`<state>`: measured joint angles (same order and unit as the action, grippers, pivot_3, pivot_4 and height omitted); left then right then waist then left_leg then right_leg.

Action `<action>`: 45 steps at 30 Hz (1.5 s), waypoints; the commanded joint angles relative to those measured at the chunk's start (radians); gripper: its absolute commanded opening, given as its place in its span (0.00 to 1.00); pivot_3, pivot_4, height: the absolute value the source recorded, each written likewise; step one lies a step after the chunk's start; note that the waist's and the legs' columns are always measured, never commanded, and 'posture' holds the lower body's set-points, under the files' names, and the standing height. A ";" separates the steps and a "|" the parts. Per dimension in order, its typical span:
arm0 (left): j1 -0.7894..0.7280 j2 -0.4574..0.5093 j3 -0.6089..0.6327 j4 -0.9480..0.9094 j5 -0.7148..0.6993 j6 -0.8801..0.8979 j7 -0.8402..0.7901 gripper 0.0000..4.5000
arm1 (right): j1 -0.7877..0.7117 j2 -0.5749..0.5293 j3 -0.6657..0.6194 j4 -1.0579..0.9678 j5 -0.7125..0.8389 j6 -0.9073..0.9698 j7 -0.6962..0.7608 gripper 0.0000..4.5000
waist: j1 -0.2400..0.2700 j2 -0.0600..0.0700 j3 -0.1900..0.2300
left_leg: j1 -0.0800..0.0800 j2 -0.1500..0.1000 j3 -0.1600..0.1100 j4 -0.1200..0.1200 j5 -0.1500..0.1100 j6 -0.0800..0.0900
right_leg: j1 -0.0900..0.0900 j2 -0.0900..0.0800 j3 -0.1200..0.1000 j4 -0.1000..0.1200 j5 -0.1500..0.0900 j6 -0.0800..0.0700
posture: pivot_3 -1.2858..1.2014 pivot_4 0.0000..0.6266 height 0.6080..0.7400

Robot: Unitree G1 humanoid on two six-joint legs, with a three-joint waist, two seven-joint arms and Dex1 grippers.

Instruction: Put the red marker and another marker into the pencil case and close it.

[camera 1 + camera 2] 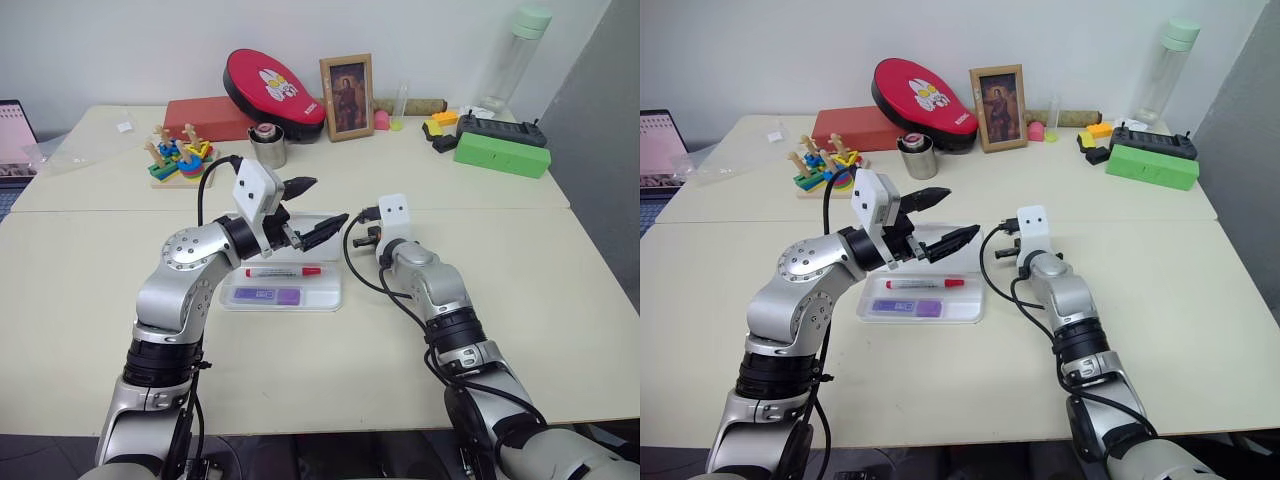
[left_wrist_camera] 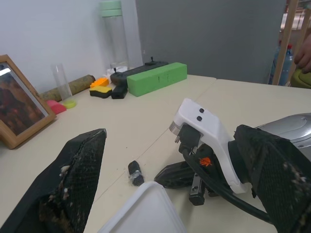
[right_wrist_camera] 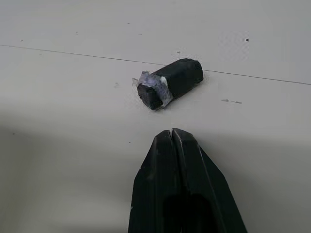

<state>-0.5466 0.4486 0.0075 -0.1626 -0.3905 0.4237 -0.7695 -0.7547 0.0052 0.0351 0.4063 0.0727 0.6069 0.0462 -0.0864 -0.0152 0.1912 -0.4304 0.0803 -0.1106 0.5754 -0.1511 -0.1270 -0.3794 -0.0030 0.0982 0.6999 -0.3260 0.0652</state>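
Note:
The pencil case (image 1: 331,292) lies open in the middle of the table. Inside it, the red marker (image 1: 285,271) lies crosswise, and the lilac marker (image 1: 267,295) lies just in front of it. My left gripper (image 1: 328,200) hovers over the case's far side, jaws wide open and empty; a white corner of the case (image 2: 146,208) rises between its fingers in the left wrist view. My right gripper (image 3: 171,133) is low over the table to the right of the case, shut on nothing, tips pointing at a small black cylinder (image 3: 170,82).
That black cylinder (image 2: 135,173) lies on the table seam just beyond the case. Further back stand a metal cup (image 1: 268,146), a picture frame (image 1: 347,97), a red pouch (image 1: 275,88), a wooden stacking toy (image 1: 180,155) and a green box (image 1: 502,154).

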 commanded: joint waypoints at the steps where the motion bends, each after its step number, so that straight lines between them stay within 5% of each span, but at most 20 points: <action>1: -0.003 0.014 0.009 -0.036 0.001 -0.012 0.006 1.00 | 0.018 -0.004 0.012 -0.032 -0.008 0.015 0.015 0.00 | 0.001 0.000 0.000 | 0.000 0.000 0.000 0.000 0.000 0.000 | 0.000 0.000 0.000 0.000 0.000 0.000 | 0.52 0.24 1.00; 5: -0.005 0.024 0.024 -0.025 0.000 -0.017 0.012 1.00 | 0.026 0.002 0.011 -0.064 -0.012 0.013 0.014 0.00 | 0.001 0.000 0.000 | 0.000 0.000 0.000 0.000 0.000 0.000 | 0.000 0.000 0.000 0.000 0.000 0.000 | 0.52 0.24 1.00; 8: -0.003 0.037 0.040 -0.016 -0.006 -0.019 0.013 1.00 | 0.015 0.032 -0.034 -0.078 0.023 0.009 -0.008 0.09 | 0.001 0.000 0.000 | 0.000 0.000 0.000 -0.001 0.000 0.000 | 0.000 0.000 0.000 0.000 0.000 0.000 | 0.52 0.24 1.00; 18: 0.007 0.059 0.082 -0.010 -0.031 -0.015 0.005 1.00 | -0.074 0.099 -0.086 0.050 0.034 -0.062 -0.082 0.68 | 0.001 0.000 0.000 | 0.000 0.000 0.000 -0.001 0.000 0.000 | 0.000 0.000 0.000 -0.001 0.000 0.000 | 0.52 0.24 1.00; 25: 0.023 0.059 0.069 -0.036 -0.037 -0.004 0.012 1.00 | -0.162 0.130 -0.101 0.224 0.011 -0.146 -0.155 0.99 | 0.001 0.000 0.000 | 0.000 0.000 0.000 -0.002 0.000 0.000 | -0.001 0.000 0.000 -0.001 0.000 0.000 | 0.52 0.24 1.00; 34: 0.030 0.055 0.063 -0.051 -0.040 0.003 0.021 1.00 | -0.223 0.142 -0.094 0.418 0.003 -0.275 -0.181 0.99 | 0.001 0.000 0.000 | 0.000 0.000 0.000 -0.002 0.000 0.000 | -0.001 0.000 0.000 -0.001 0.000 0.000 | 0.52 0.24 1.00; 38: 0.035 0.054 0.063 -0.058 -0.040 0.004 0.025 1.00 | -0.224 0.135 -0.096 0.449 -0.006 -0.310 -0.198 0.86 | 0.001 0.000 0.000 | 0.000 0.000 0.000 -0.002 0.000 0.000 | -0.001 0.000 0.000 -0.001 0.000 0.000 | 0.52 0.24 1.00; 45: 0.034 0.050 0.061 -0.057 -0.039 0.003 0.028 1.00 | -0.228 0.127 -0.105 0.457 -0.010 -0.328 -0.205 0.46 | -0.001 0.000 0.000 | 0.000 0.000 0.000 -0.002 0.000 0.000 | -0.001 0.000 0.000 -0.001 0.000 0.000 | 0.52 0.24 1.00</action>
<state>-0.5072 0.5008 0.0662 -0.1885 -0.4195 0.4320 -0.7476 -0.9625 0.1241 -0.0673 0.8567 0.0598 0.2819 -0.1580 -0.0872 -0.0151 0.1912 -0.4307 0.0804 -0.1106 0.5738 -0.1512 -0.1270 -0.3799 -0.0031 0.0981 0.6989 -0.3260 0.0651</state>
